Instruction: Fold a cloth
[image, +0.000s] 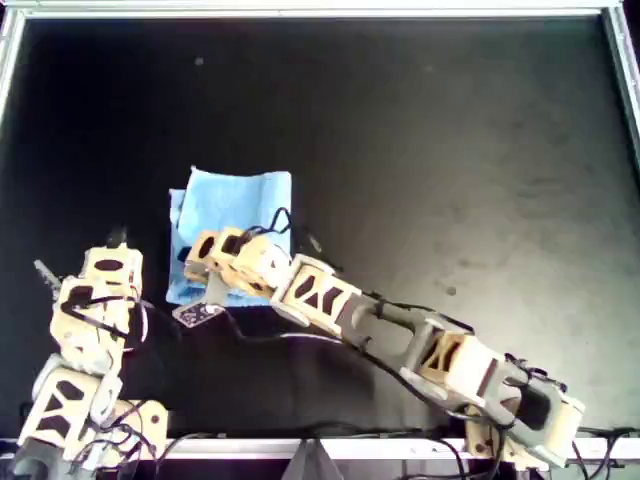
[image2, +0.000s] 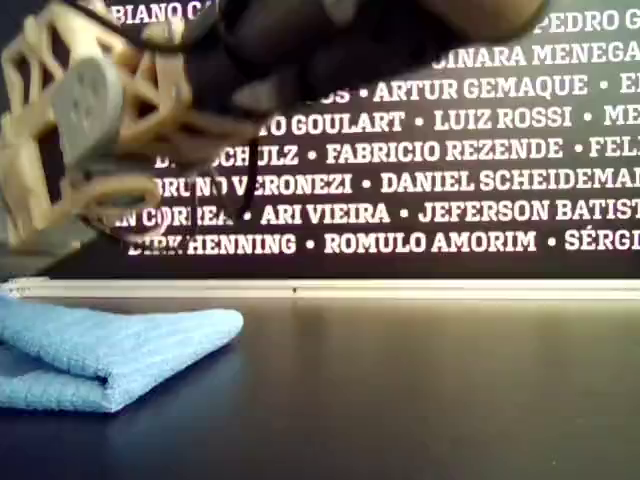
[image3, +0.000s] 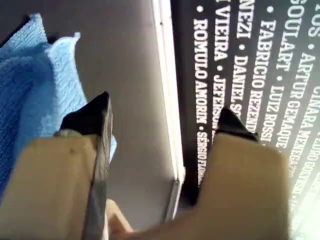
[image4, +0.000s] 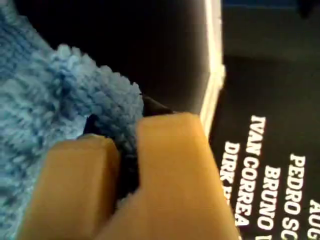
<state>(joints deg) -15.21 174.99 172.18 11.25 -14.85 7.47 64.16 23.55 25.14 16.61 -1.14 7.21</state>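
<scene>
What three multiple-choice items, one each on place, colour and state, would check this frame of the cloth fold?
1. Where does the cloth lie in the overhead view?
A. left of centre
B. top right corner
C. far right edge

2. What colour is the cloth?
A. red
B. light blue
C. white

3. How is the right pincer?
A. wide open and empty
B. shut on the cloth
C. out of view

Key:
1 A: the overhead view shows it left of the middle.
2 B: it is light blue in every view.
3 B: the right wrist view shows blue fabric pinched between its fingers.
</scene>
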